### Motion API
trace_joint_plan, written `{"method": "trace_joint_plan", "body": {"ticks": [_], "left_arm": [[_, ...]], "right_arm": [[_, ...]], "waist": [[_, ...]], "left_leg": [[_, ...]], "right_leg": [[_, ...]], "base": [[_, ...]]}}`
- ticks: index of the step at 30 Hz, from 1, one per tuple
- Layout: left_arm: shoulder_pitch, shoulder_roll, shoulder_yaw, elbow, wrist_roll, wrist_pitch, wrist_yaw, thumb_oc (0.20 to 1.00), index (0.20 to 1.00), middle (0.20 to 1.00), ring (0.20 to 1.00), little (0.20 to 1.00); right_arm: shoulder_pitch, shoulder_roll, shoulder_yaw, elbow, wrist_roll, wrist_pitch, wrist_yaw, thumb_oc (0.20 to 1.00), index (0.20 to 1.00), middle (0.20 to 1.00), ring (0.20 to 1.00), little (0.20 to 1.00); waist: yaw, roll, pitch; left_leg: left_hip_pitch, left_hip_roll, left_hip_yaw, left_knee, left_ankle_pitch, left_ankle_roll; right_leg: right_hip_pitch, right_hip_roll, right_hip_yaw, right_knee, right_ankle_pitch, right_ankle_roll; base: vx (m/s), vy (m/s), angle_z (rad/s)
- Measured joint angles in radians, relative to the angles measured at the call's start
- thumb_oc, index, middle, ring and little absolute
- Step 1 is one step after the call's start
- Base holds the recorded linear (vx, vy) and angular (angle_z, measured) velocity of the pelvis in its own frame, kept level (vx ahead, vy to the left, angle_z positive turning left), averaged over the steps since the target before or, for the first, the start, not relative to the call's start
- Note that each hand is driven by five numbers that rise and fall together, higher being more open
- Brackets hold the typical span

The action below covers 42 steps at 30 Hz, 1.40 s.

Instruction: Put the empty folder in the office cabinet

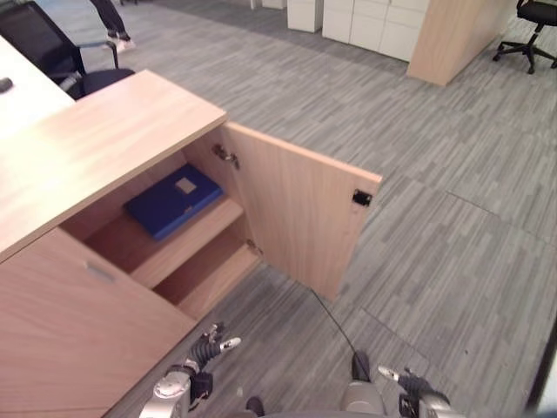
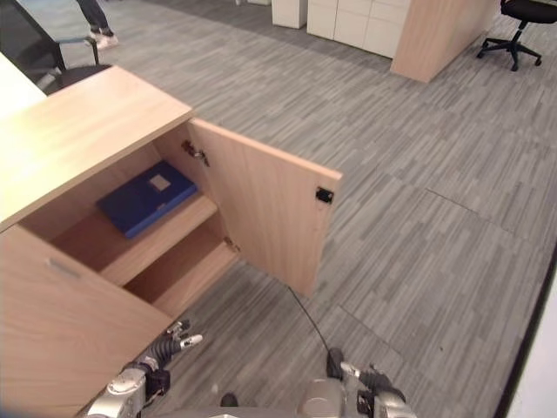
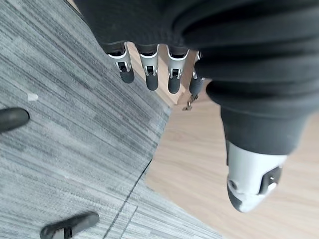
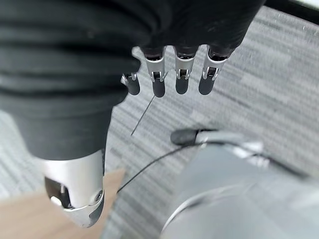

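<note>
Folder already on the shelf, door open, both robot hands low and empty.

I see the folder lying flat on the upper shelf, up and ahead of my left robot hand, its long axis running along the shelf's front edge. The door stands ahead between both; left looks nearer its hinge side. Right robot hand and left both hang with fingers relaxed, holding nothing.

A dark blue folder with a small pale label on its cover lies flat on the upper shelf inside the light wood office cabinet, left of centre in the frame. The cabinet's door stands swung wide open, just right of the folder.
</note>
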Motion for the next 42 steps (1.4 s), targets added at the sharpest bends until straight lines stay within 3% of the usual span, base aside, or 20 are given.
{"method": "trace_joint_plan", "body": {"ticks": [1,2,6,9,12,14,16,17,20,21,22,26,27,31,37,42], "left_arm": [[0.004,-0.015,0.0,0.002,0.0,0.0,0.0,1.0,1.0,1.0,1.0,1.0],[0.0,-0.026,0.0,0.003,0.0,0.001,0.0,1.0,1.0,1.0,1.0,1.0],[-0.012,-0.027,0.002,-0.001,-0.001,-0.003,0.002,1.0,1.0,1.0,1.0,1.0],[-0.019,-0.027,0.002,-0.001,-0.002,-0.002,0.001,1.0,1.0,1.0,1.0,1.0],[-0.023,-0.023,0.0,0.002,-0.002,-0.001,0.001,1.0,1.0,1.0,1.0,1.0],[-0.015,-0.03,-0.002,0.006,-0.003,0.004,0.001,1.0,1.0,1.0,1.0,1.0],[-0.026,-0.039,-0.002,0.004,-0.003,0.003,0.0,1.0,1.0,1.0,1.0,1.0],[-0.037,-0.039,-0.002,0.004,-0.003,0.002,0.001,1.0,1.0,1.0,1.0,1.0],[-0.049,-0.039,-0.003,0.003,-0.003,0.001,0.001,1.0,1.0,1.0,1.0,1.0],[-0.053,-0.038,-0.006,0.004,-0.003,0.001,0.001,1.0,1.0,1.0,1.0,1.0],[-0.054,-0.036,-0.006,0.002,-0.005,0.0,0.001,1.0,1.0,1.0,1.0,1.0],[-0.03,-0.047,-0.011,0.001,-0.007,0.0,0.001,1.0,1.0,1.0,1.0,1.0],[-0.023,-0.048,-0.01,-0.002,-0.007,-0.001,0.002,1.0,1.0,1.0,1.0,1.0],[-0.029,0.02,0.002,-0.01,-0.007,-0.002,0.008,1.0,1.0,1.0,1.0,1.0],[-0.001,0.027,0.005,-0.015,-0.006,-0.002,0.007,1.0,1.0,1.0,1.0,1.0],[0.043,0.031,0.004,-0.035,-0.005,-0.001,0.006,1.0,1.0,1.0,1.0,1.0]], "right_arm": [[-0.002,-0.023,0.001,-0.002,-0.013,-0.001,-0.002,1.0,1.0,1.0,1.0,1.0],[-0.006,-0.043,0.001,-0.003,-0.021,-0.002,-0.002,1.0,1.0,1.0,1.0,1.0],[-0.033,-0.078,0.0,-0.005,-0.03,-0.003,-0.004,1.0,1.0,1.0,1.0,1.0],[-0.04,-0.079,0.0,-0.004,-0.03,-0.003,-0.004,1.0,1.0,1.0,1.0,1.0],[-0.038,-0.077,0.0,-0.001,-0.045,-0.002,-0.003,1.0,1.0,1.0,1.0,1.0],[-0.037,-0.087,0.001,0.0,-0.058,-0.002,-0.007,1.0,1.0,1.0,1.0,1.0],[-0.044,-0.096,0.006,0.003,-0.058,-0.002,-0.011,1.0,1.0,1.0,1.0,1.0],[-0.043,-0.095,0.007,0.004,-0.058,-0.001,-0.011,1.0,1.0,1.0,1.0,1.0],[-0.048,-0.093,0.007,0.005,-0.059,-0.001,-0.01,1.0,1.0,1.0,1.0,1.0],[-0.051,-0.096,0.019,0.006,-0.059,-0.001,-0.01,1.0,1.0,1.0,1.0,1.0],[-0.057,-0.097,0.024,0.007,-0.06,-0.001,-0.01,1.0,1.0,1.0,1.0,1.0],[-0.04,-0.097,0.027,0.002,-0.069,-0.003,-0.01,1.0,1.0,1.0,1.0,1.0],[-0.023,-0.095,0.027,0.002,-0.069,-0.002,-0.009,1.0,1.0,1.0,1.0,1.0],[-0.029,-0.02,0.039,-0.003,-0.078,-0.001,0.002,1.0,1.0,1.0,1.0,1.0],[-0.077,-0.029,0.037,-0.005,-0.096,0.0,0.002,1.0,1.0,1.0,1.0,1.0],[-0.174,-0.098,0.039,-0.025,-0.083,-0.001,0.0,1.0,1.0,1.0,1.0,1.0]], "waist": [[0.002,0.033,-0.01],[-0.002,0.045,-0.011],[0.002,0.061,-0.019],[0.002,0.06,-0.01],[0.005,0.023,0.022],[-0.001,0.023,0.025],[0.001,0.009,0.035],[0.003,-0.001,0.043],[0.007,-0.012,0.055],[0.021,-0.016,0.061],[0.031,-0.007,0.074],[0.024,0.051,0.063],[0.021,0.067,0.051],[0.034,-0.005,0.044],[0.058,-0.008,0.019],[0.085,-0.01,-0.019]], "left_leg": [[0.004,0.028,0.0,0.013,0.01,0.0],[0.002,0.043,-0.011,0.026,0.019,-0.006],[-0.007,0.08,-0.027,0.085,0.073,-0.059],[-0.041,0.099,-0.051,0.177,0.095,-0.095],[-0.151,0.095,-0.148,0.405,0.161,-0.179],[-0.176,0.094,-0.173,0.477,0.214,-0.186],[-0.211,0.078,-0.179,0.503,0.18,-0.172],[-0.22,0.07,-0.169,0.432,0.146,-0.167],[-0.216,0.043,-0.162,0.284,0.135,-0.15],[-0.166,0.008,-0.201,0.041,0.134,-0.133],[-0.162,0.003,-0.222,-0.002,0.132,-0.124],[-0.137,0.011,-0.187,0.006,0.177,-0.06],[-0.13,0.015,-0.166,0.006,0.113,-0.025],[-0.111,-0.06,-0.149,0.008,0.096,0.008],[-0.081,-0.072,-0.148,-0.002,0.082,0.024],[-0.085,-0.069,-0.161,-0.002,0.08,0.022]], "right_leg": [[0.018,0.031,-0.01,-0.032,0.007,-0.012],[0.029,0.048,-0.02,-0.033,-0.002,-0.027],[0.051,0.085,-0.024,-0.033,-0.036,-0.063],[0.063,0.104,-0.022,-0.033,-0.054,-0.084],[0.092,0.1,-0.015,-0.032,-0.075,-0.128],[0.106,0.114,0.0,-0.031,-0.087,-0.164],[0.106,0.108,0.013,-0.032,-0.092,-0.179],[0.108,0.109,0.024,-0.033,-0.098,-0.186],[0.107,0.115,0.044,-0.033,-0.102,-0.192],[0.104,0.121,0.065,-0.033,-0.108,-0.186],[0.109,0.134,0.083,-0.033,-0.109,-0.182],[0.152,0.173,0.086,-0.033,-0.128,-0.145],[0.16,0.176,0.086,-0.033,-0.14,-0.123],[0.177,0.101,0.091,-0.033,-0.14,-0.075],[0.208,0.088,0.089,-0.033,-0.154,-0.061],[0.209,0.091,0.078,-0.033,-0.154,-0.061]], "base": [[0.15,-0.293,-0.04],[0.07,-0.174,0.0],[0.05,-0.136,-0.07],[0.04,-0.143,-0.07],[0.06,-0.082,-0.1],[0.11,-0.006,-0.21],[0.09,0.051,-0.29],[0.11,0.038,-0.21],[0.17,0.053,-0.23],[0.11,0.038,-0.44],[0.1,0.05,-0.62],[0.09,0.068,-0.19],[0.07,0.093,-0.05],[0.05,0.064,-0.01],[0.07,0.049,0.01],[0.03,0.025,0.04]]}}
